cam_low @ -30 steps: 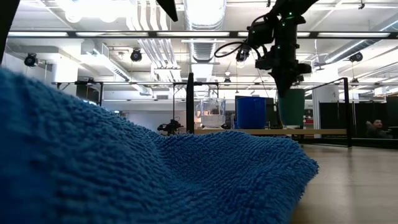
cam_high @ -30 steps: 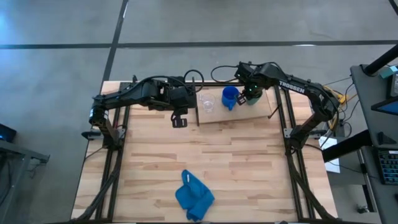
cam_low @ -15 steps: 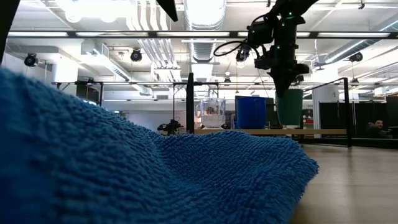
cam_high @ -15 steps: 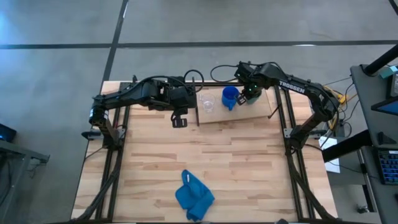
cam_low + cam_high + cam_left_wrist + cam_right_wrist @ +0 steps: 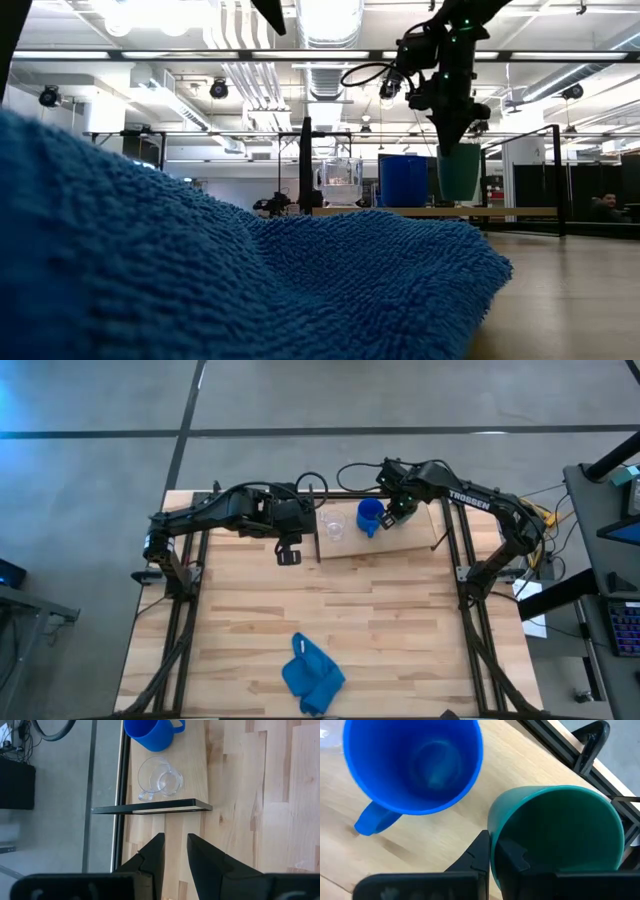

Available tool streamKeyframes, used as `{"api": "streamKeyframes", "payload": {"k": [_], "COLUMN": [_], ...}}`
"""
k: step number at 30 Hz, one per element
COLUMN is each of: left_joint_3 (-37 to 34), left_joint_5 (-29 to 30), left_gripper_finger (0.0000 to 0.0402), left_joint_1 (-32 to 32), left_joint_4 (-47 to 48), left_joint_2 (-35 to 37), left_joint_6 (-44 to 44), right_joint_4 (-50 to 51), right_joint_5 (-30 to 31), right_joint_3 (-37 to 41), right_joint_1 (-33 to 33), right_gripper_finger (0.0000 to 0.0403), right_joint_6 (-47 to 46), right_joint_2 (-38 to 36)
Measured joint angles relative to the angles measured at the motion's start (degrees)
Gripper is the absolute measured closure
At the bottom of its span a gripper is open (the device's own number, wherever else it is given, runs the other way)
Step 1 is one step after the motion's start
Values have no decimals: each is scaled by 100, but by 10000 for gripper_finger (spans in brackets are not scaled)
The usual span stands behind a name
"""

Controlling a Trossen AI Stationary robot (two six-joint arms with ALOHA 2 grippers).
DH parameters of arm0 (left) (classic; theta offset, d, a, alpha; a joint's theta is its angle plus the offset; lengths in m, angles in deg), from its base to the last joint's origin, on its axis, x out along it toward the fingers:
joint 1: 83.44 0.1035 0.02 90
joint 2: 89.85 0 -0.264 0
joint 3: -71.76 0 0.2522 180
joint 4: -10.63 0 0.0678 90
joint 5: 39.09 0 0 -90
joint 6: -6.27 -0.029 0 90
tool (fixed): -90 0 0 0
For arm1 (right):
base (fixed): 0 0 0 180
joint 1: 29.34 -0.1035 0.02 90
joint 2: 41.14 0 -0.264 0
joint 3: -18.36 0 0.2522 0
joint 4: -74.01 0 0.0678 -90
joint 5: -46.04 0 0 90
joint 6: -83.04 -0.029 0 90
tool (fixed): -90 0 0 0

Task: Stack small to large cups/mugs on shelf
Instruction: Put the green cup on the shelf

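The dark green cup (image 5: 560, 835) hangs from my right gripper (image 5: 495, 852) over the right part of the shelf (image 5: 400, 542), close beside the bright blue mug (image 5: 415, 765). The mug and the clear cup (image 5: 157, 777) stand on their bases on the pale board. In the low view the green cup (image 5: 458, 172) sits just right of the blue mug (image 5: 403, 180). My left gripper (image 5: 175, 842) is open and waits over the tabletop, just left of the shelf's black rod (image 5: 150, 808). My right gripper holds the green cup by its rim, on the side facing the blue mug (image 5: 492, 827). One finger is inside the cup (image 5: 515, 857) and one outside (image 5: 480, 855). The fingers come from above, pointing down. The cup hangs upright, its base just above the shelf board (image 5: 520, 211).
A crumpled blue cloth (image 5: 312, 678) lies near the table's near edge and fills the foreground of the low view (image 5: 200, 260). Black frame rods run along both table sides (image 5: 470, 610). Bare tabletop lies between the shelf and the cloth.
My right gripper has carried the green cup a little toward the table's left, closer to the blue mug. The cup stays upright in the hold.
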Motion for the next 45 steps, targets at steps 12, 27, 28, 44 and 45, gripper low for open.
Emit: {"api": "streamKeyframes", "payload": {"k": [12,27,28,44,45], "left_joint_3": [0,0,0,-9,-9], "left_joint_5": [0,0,0,0,0], "left_gripper_finger": [333,333,333,333,333], "left_joint_1": [1,2,0,2,2], "left_joint_4": [0,-2,-2,-4,-2], "left_joint_2": [0,0,0,0,0], "left_joint_6": [4,11,11,11,11], "right_joint_4": [392,518,505,258,258], "right_joint_5": [66,143,145,316,312], "right_joint_3": [0,66,94,393,393], "right_joint_1": [-10,-187,-216,-236,-236], "right_gripper_finger": [390,390,390,389,387], "right_joint_6": [-42,-39,-37,15,24], "right_joint_2": [0,-2,-2,-13,-13]}}
